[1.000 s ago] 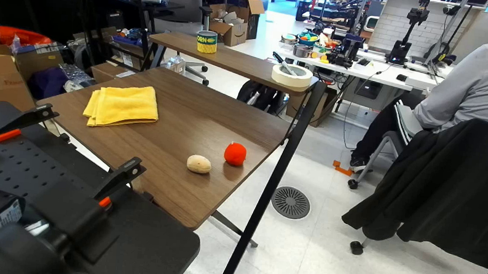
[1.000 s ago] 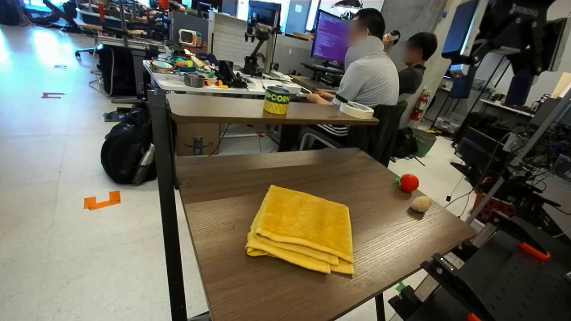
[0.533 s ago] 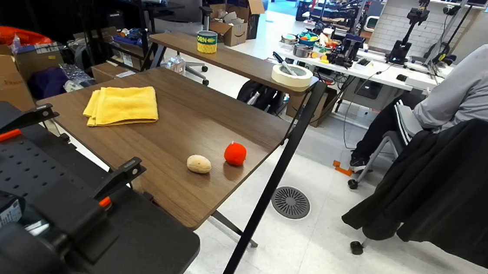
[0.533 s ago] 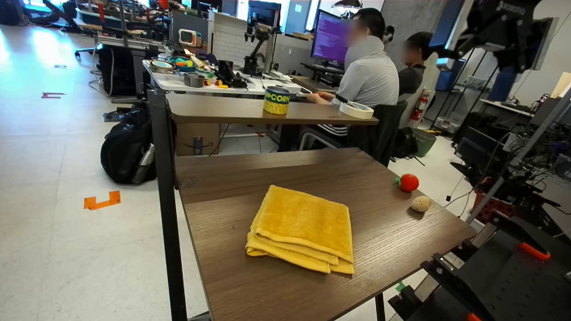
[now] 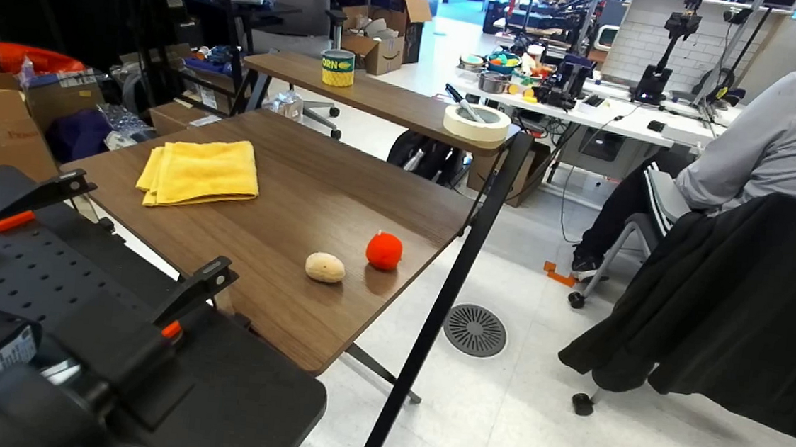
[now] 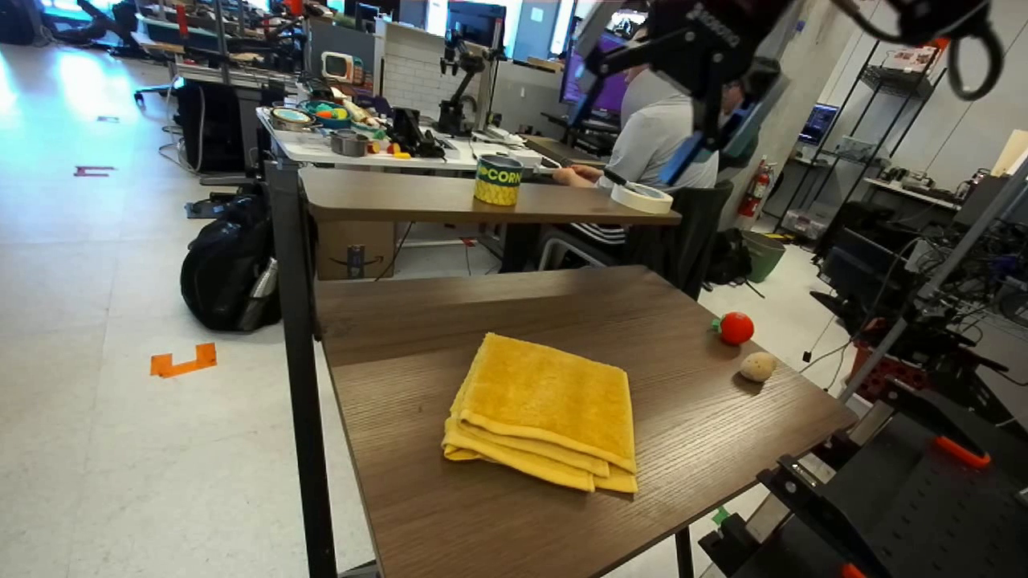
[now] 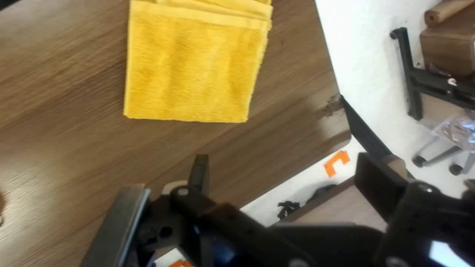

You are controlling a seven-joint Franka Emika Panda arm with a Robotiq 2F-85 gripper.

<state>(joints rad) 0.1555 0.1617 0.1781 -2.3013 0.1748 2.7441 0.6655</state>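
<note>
My gripper [image 6: 625, 147] hangs in the air above the far end of the wooden table [image 6: 385, 321], near the raised shelf. In the wrist view the gripper [image 7: 282, 159] is open, its jaws wide apart with nothing between them. A folded yellow towel [image 6: 546, 401] lies flat on the table and also shows in the wrist view [image 7: 193, 70], ahead of the fingers and apart from them. A red round tomato-like object [image 5: 384, 251] and a pale potato-like object [image 5: 325, 267] lie close together near one table edge in both exterior views.
A raised wooden shelf [image 6: 401, 193] holds a corn can [image 6: 498, 181] and a white tape roll [image 6: 641, 198] with a black marker on it. A black platform [image 5: 236, 388] with clamps [image 5: 201, 286] adjoins the table. A person [image 5: 781, 133] sits beyond on a chair.
In an exterior view my gripper has swung left from the upper right and tilted, now in front of the seated person. The towel, red object, pale object and can have not moved.
</note>
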